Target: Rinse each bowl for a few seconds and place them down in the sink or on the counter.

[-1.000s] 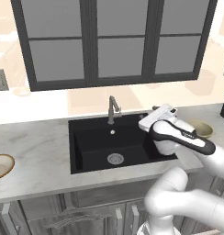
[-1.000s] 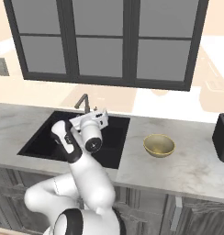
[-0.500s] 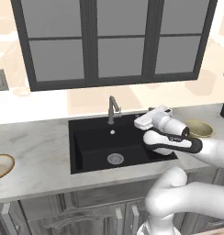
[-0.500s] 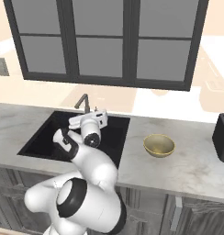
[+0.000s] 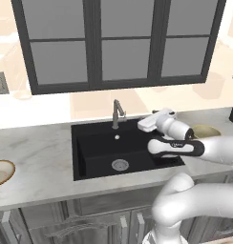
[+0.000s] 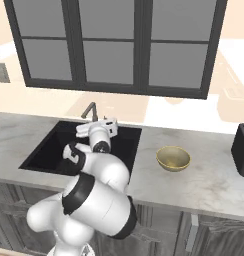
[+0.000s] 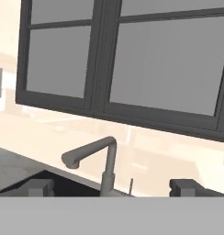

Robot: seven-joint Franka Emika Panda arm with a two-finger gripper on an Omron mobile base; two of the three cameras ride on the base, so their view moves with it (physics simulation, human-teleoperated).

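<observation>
Left base view: the sink (image 5: 97, 155) is set in the marbled surface (image 5: 37, 162), with the faucet (image 5: 117, 113) at its back edge and the drain (image 5: 120, 165) at mid-floor. The basin holds no bowl. The shallow tan-rimmed bowl (image 5: 1, 172) sits on the surface well to the left of the basin, at the frame edge. The olive-yellow bowl (image 5: 204, 131) sits on the surface just right of the basin, partly hidden behind the arm. Both appear parked clear of the basin, awaiting rinsing. The arm rises from lower right, bends at the elbow and lies roughly level over the basin's right side, the gripper (image 5: 148, 124) pointing toward the faucet.

Right base view: the olive-yellow bowl (image 6: 173, 158) stands upright on the surface, apart from the sink's right rim. The gripper (image 6: 96, 127) hangs above the basin's rear, near the faucet (image 6: 90, 111), and carries nothing.

Hand view: the camera looks nearly level at the faucet (image 7: 98, 163) and the dark-framed window (image 7: 132, 59) behind it. The two fingertips (image 7: 40, 186) stand wide apart at the bottom; the jaws are released and empty. Judgement: the hand is lined up on the faucet, probably to start the water; no bowl is rinsed yet.
</observation>
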